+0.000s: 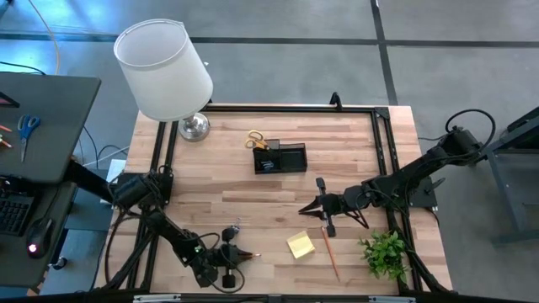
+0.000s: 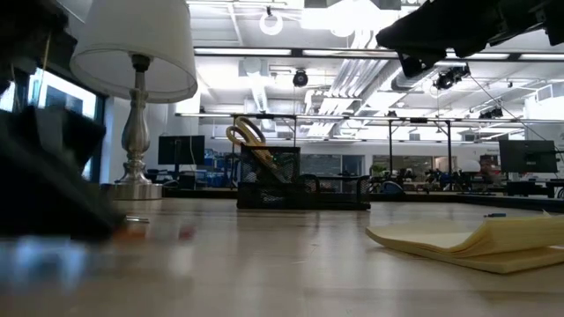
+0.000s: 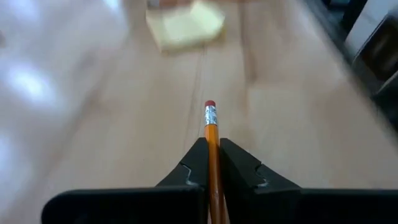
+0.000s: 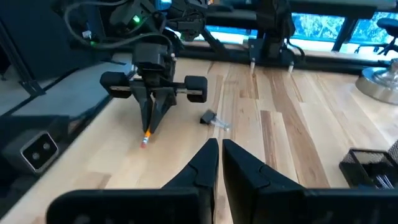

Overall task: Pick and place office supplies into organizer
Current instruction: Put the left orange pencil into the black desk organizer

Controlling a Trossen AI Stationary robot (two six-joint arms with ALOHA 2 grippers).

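Left gripper (image 1: 244, 252): positioned at the table's near edge, about 7 o'clock from the table's centre in the high view. Fingers (image 3: 239, 165) are clamped on an orange pencil (image 3: 211, 134). The shaft is pinched between the two pads, and the red eraser end with its metal ferrule projects past the fingertips, just above the wood.

Right gripper (image 1: 303, 210): held over the table at about 4 o'clock from centre, jaws pressed together, nothing between them.

Yellow sticky-note pad (image 1: 301, 245): lies flat on the wooden table (image 1: 253, 189), at about 3 o'clock from the left gripper and apart from it.

Second pencil (image 1: 330, 252): lies on the table just beside the pad, at its 3 o'clock.

Black organizer (image 1: 280, 158): stands near the far side at about 12 o'clock from centre. Yellow-handled scissors (image 1: 255, 140) are lodged at its 10 o'clock corner, handles up.

Small binder clip (image 4: 211, 118): lies on the wood near the left gripper, untouched.

Lamp (image 1: 164, 71): white shade, metal base, at the table's 10 o'clock corner.

Green plant (image 1: 386, 251): at the 4 o'clock corner.
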